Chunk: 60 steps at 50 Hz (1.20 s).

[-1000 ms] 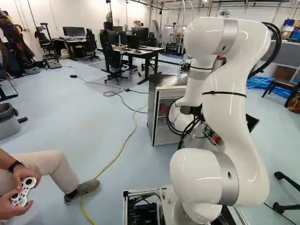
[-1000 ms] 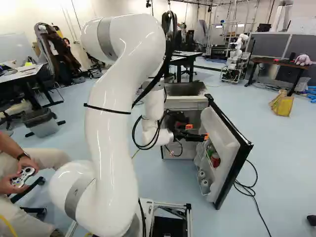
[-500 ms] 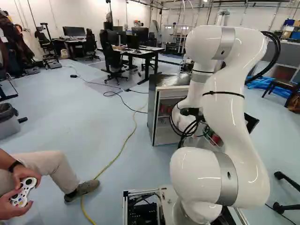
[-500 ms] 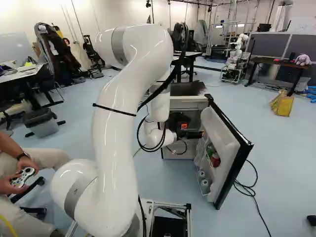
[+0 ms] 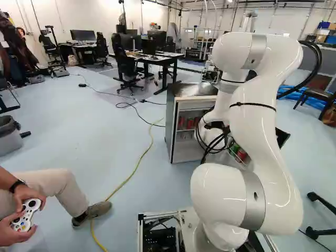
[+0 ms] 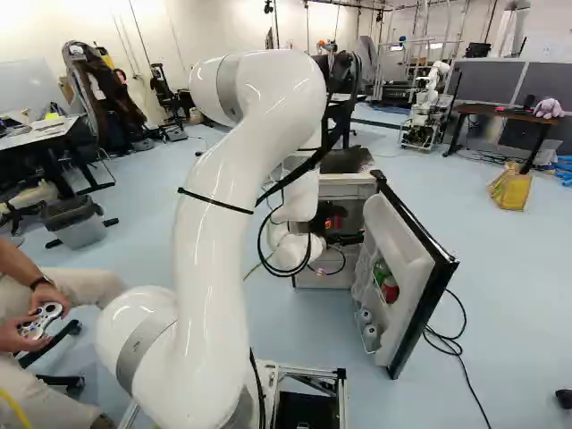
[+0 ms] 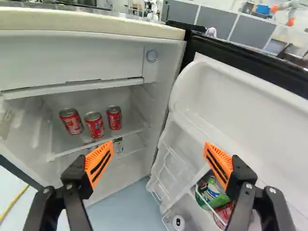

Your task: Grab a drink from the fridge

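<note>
My gripper (image 6: 347, 239) is partly hidden in the right base view, by the fridge opening and the inner side of the door. In the wrist view the gripper (image 7: 159, 147) stands wide open with nothing between its fingers. Ahead of it is the open fridge (image 7: 96, 57); three red cans (image 7: 94, 125) stand on a shelf inside, ahead of one finger's side. A green-labelled item (image 7: 118, 146) shows below that shelf. The fridge door (image 6: 407, 259) is swung open; its racks hold a green can (image 7: 211, 192), a red can (image 7: 224, 214) and a white-topped can (image 7: 178, 223).
The door's dark edge (image 6: 420, 223) juts toward the base. A black cable (image 6: 451, 344) lies beyond it, and a yellow cable (image 5: 137, 165) crosses the floor. A seated person's hands hold a controller (image 5: 26, 215) at the left. Another robot (image 6: 429, 103) stands far back.
The arm has lowered and shifted, its upper part moving rightward in the right base view. The gripper has turned from pointing across at the door, and more red cans show in the left base view. The base has stayed.
</note>
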Tool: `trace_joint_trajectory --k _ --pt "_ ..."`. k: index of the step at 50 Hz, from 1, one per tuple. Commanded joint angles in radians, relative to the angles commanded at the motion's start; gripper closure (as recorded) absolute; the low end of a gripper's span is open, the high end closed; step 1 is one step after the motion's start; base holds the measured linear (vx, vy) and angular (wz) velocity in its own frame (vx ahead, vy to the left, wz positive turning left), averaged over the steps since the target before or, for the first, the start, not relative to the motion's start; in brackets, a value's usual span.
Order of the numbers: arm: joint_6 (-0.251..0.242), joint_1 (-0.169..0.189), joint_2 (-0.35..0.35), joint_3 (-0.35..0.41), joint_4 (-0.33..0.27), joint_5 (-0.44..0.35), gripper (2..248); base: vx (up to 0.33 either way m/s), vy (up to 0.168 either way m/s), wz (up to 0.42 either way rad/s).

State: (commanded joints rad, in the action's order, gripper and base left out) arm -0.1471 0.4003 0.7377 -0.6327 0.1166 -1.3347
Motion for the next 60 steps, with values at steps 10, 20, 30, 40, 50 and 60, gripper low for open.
trace_joint_trajectory --k 10,20,30,40,50,60 --pt "0.0 0.026 0.009 -0.016 -0.105 0.01 3 0.0 0.0 0.0" --pt "0.0 0.052 0.018 -0.03 -0.211 0.021 3 0.0 0.0 0.0" --pt "0.0 0.076 0.045 -0.055 -0.315 0.031 3 0.0 0.0 0.0" --pt "0.0 0.098 0.085 -0.085 -0.421 0.046 3 0.0 0.0 0.0" --pt "0.0 0.107 0.124 -0.113 -0.526 0.065 3 0.0 0.0 0.0" --pt "0.0 0.108 0.159 -0.135 -0.605 0.083 3 0.0 0.0 0.0"
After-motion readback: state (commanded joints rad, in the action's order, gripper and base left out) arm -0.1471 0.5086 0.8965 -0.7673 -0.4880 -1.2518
